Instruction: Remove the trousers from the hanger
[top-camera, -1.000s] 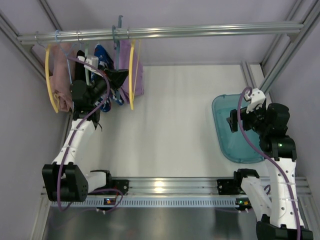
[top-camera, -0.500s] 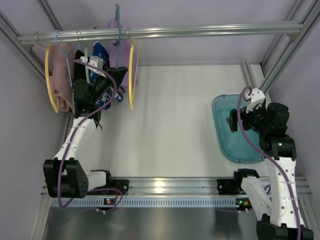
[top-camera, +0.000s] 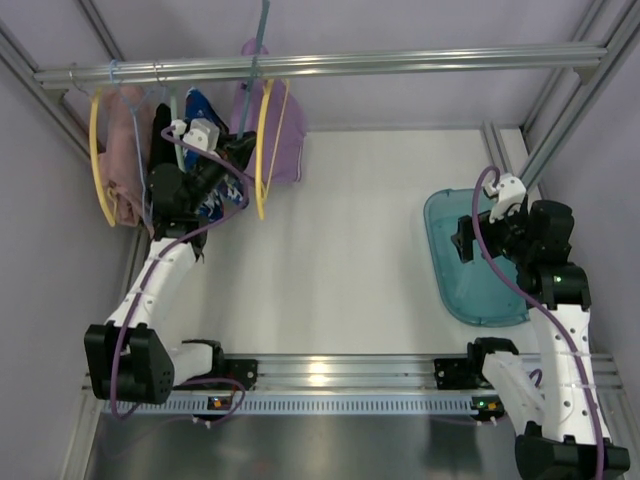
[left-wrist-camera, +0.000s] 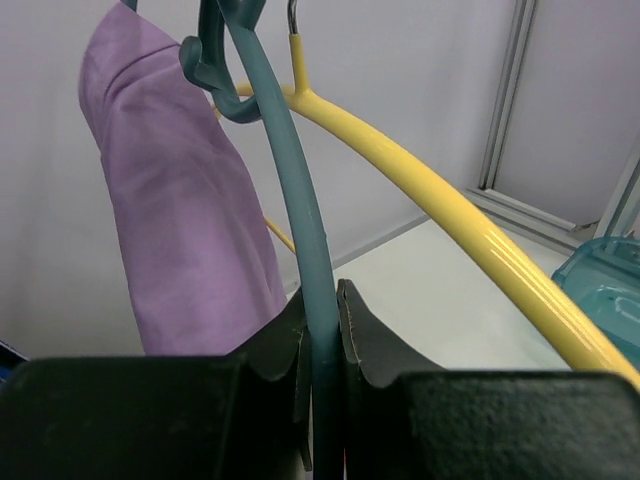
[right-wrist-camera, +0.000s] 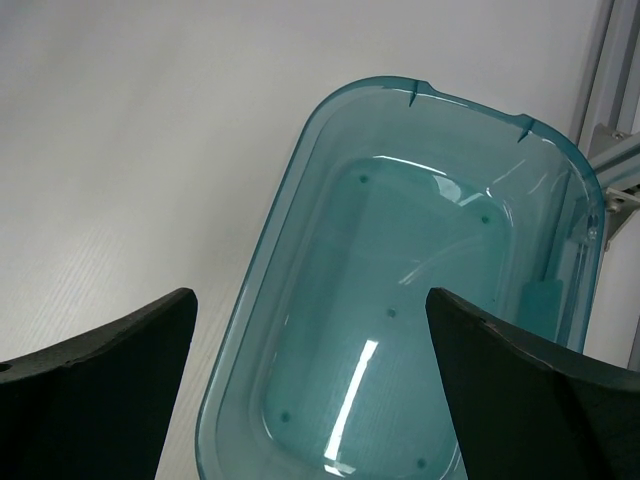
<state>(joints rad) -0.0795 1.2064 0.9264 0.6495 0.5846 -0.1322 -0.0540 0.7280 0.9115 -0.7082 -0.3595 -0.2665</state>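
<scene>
Trousers (top-camera: 285, 140) in lilac cloth, draped over the teal hanger (left-wrist-camera: 303, 200) and hanging just under the overhead rail (top-camera: 400, 62), left of centre in the top view. Cloth of the trousers just beside a yellow hanger (left-wrist-camera: 450, 210), on its far right side as seen from above. In the left wrist view, on the left, folded over the upper end of the teal bar. Upper end of the hanger reaching past the rail and out of the top view; whether hooked on the rail, cannot tell.

Left gripper (left-wrist-camera: 322, 310) raised to the rail, fingers pressed together on the thin teal bar of the hanger, pinching it from both sides. Yellow hanger arching past just to the right, apart from the fingers.

Further left along the rail, a blue-red-white patterned garment (top-camera: 205, 110) and a pink garment (top-camera: 120, 150).

Right gripper (right-wrist-camera: 310, 300) well apart from all of this, at the right side of the table (top-camera: 340, 250). Fingers spread wide, holding nothing, poised above a translucent teal bin (right-wrist-camera: 300, 170).
</scene>
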